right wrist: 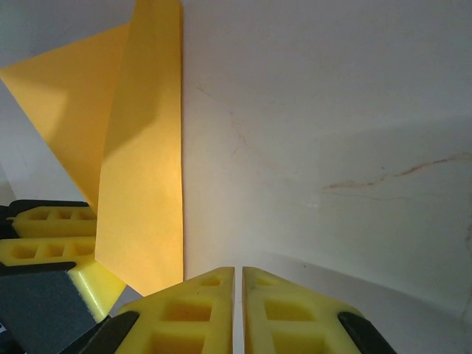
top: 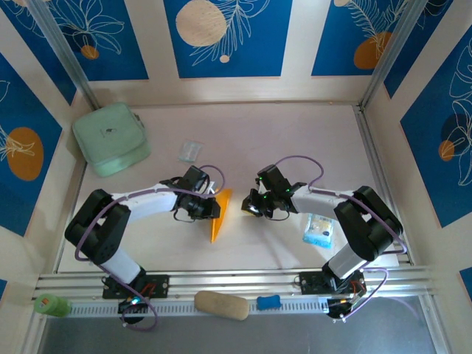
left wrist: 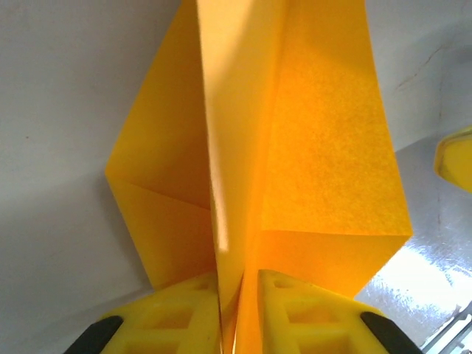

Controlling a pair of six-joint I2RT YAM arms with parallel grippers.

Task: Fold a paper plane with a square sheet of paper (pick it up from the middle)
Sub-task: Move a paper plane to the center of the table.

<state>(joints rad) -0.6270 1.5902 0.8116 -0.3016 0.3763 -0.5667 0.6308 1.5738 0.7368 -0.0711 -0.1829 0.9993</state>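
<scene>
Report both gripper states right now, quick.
Left gripper: slightly open around the folded orange paper.
Right gripper: shut, fingers together, nothing between them.

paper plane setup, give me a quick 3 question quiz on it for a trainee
1. True or false: the right gripper is shut on the folded orange-yellow paper.
2. Which thing lies beside the right arm? A) a mint-green pouch B) a blue-and-white packet C) a clear wrapper
3. Short answer: in the top view, which far corner of the table holds the mint-green pouch?

Key: 1 false, the left gripper has it between slightly open fingers, and the right gripper is shut on nothing; 2 B; 3 far left.
</scene>
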